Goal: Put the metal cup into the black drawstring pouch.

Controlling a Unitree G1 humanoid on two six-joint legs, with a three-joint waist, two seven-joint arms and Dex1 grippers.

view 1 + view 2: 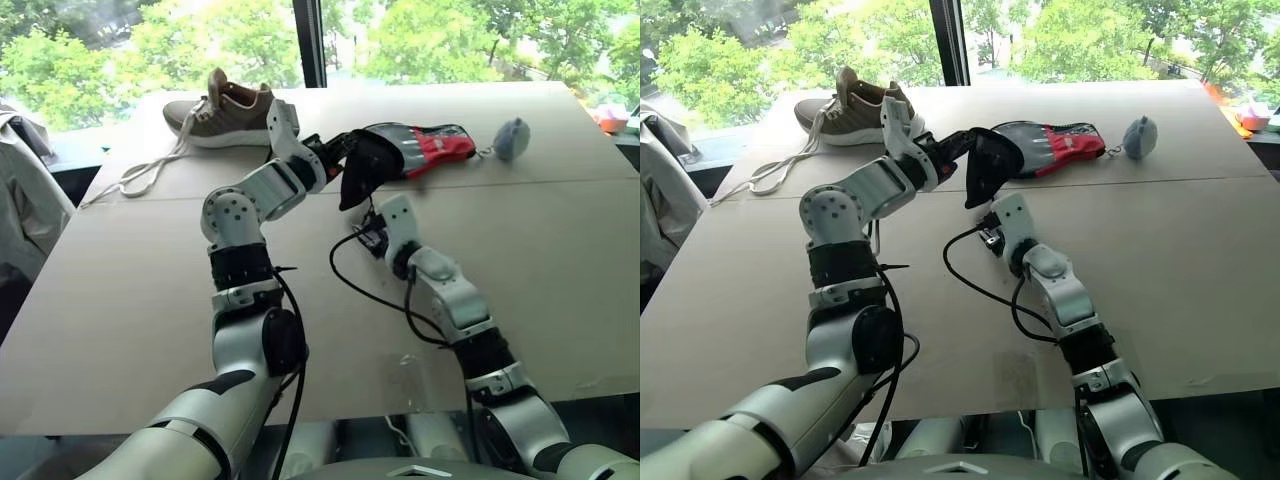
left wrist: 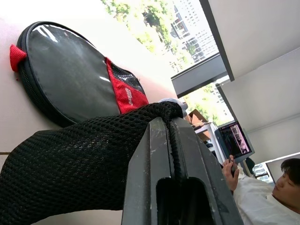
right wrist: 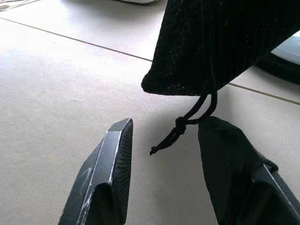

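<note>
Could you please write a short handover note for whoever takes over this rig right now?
Left gripper: shut on the black drawstring pouch, holding it hanging above the table.
Right gripper: open, holding nothing, just under the pouch beside its knotted cord.
The metal cup cannot be seen; whether it is already in the pouch cannot be told.
Beyond the pouch lie the paddle-shaped case, a small grey-blue pouch and a shoe.
Left: confirm where the cup is.

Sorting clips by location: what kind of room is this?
Probably an upper-floor office or lab: a wide beige table by a tall window onto green trees, and a seated person near a computer monitor.
</note>
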